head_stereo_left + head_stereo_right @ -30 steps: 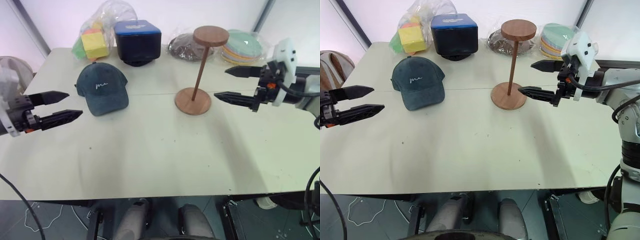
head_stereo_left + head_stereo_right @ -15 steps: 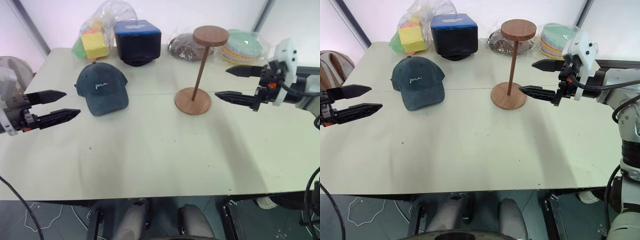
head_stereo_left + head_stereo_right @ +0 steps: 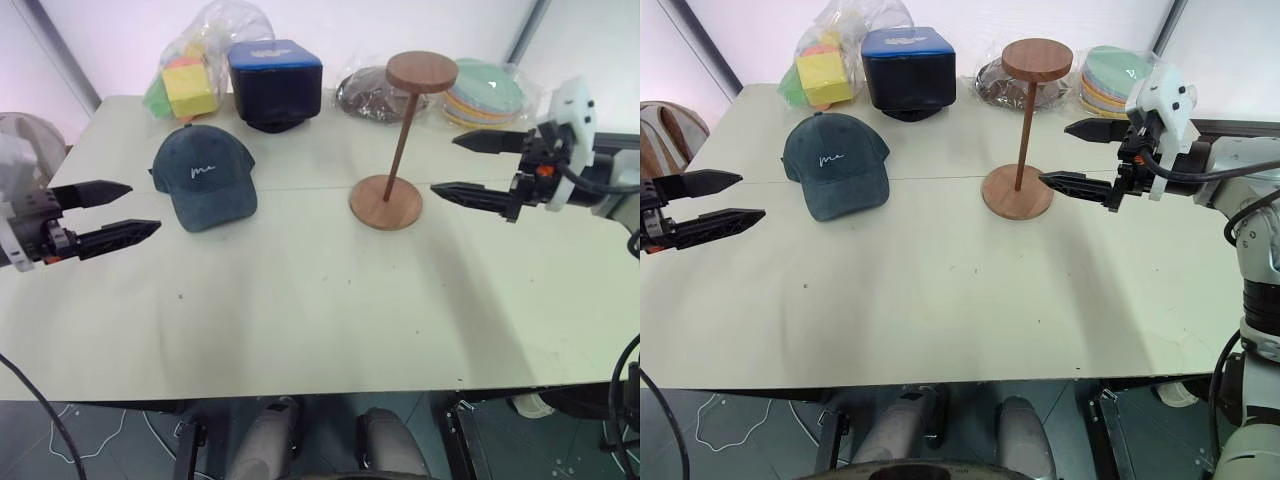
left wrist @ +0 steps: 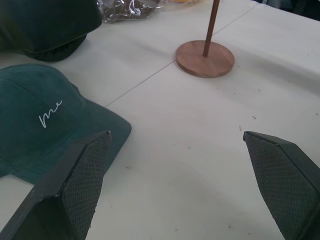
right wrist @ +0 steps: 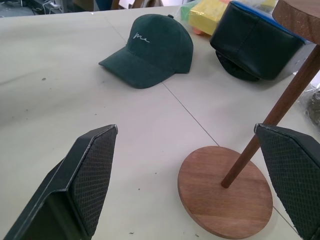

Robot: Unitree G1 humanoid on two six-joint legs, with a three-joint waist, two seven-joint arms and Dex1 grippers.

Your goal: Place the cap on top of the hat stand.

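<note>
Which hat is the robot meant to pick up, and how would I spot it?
Look at the pale table, on the side of the left gripper. The cap lies flat there, just in front of the dark blue box. It is the only dark teal one with a curved brim and small white cursive writing.

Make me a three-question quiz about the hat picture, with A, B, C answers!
1. Where is the cap?
A. on the stand's top disc
B. flat on the table
C. in a gripper

2. What colour is the hat stand?
A. brown
B. white
C. pink

3. How are the left gripper's jaws?
A. shut on the cap
B. shut on nothing
C. open, holding nothing

Answers: 1 B, the cap lies on the tabletop to the stand's left. 2 A, base, pole and disc are brown wood. 3 C, its two black jaws stand apart near the cap, touching nothing.
</note>
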